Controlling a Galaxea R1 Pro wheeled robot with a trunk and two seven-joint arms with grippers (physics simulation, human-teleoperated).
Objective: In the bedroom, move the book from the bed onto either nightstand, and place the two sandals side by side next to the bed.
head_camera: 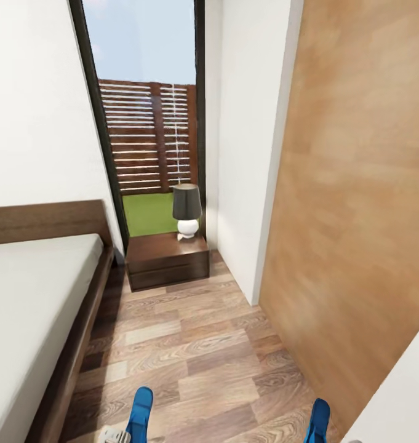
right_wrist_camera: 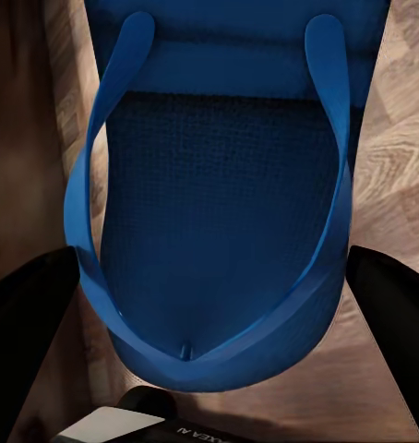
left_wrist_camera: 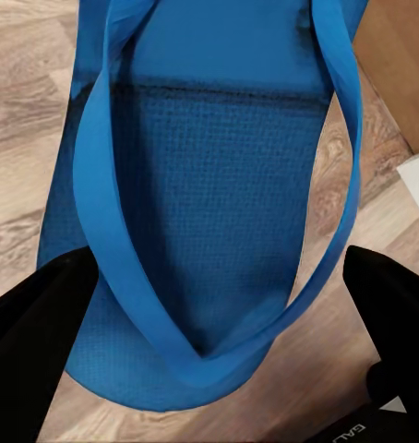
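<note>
Jaws of the left gripper [left_wrist_camera: 209, 305] and right gripper [right_wrist_camera: 209, 305] each clamp one blue sandal [left_wrist_camera: 219, 185] [right_wrist_camera: 219, 212] above the wood floor [head_camera: 197, 344], beside the bed [head_camera: 37, 295], facing the nightstand [head_camera: 167, 258].

Floor [head_camera: 197, 344] is wood plank with clear grain and a soft satin sheen. Bed [head_camera: 24, 307] has a plain matt mattress that looks like smooth cloth, on a dark wood frame. Nightstand [head_camera: 167, 258] is dark wood, slightly glossy on top, and the lamp [head_camera: 187, 211] on it has a shiny white base and matt dark shade. Both sandals [left_wrist_camera: 219, 203] [right_wrist_camera: 219, 221] look like matt foam or rubber, with finely dimpled soles and smooth straps.
</note>
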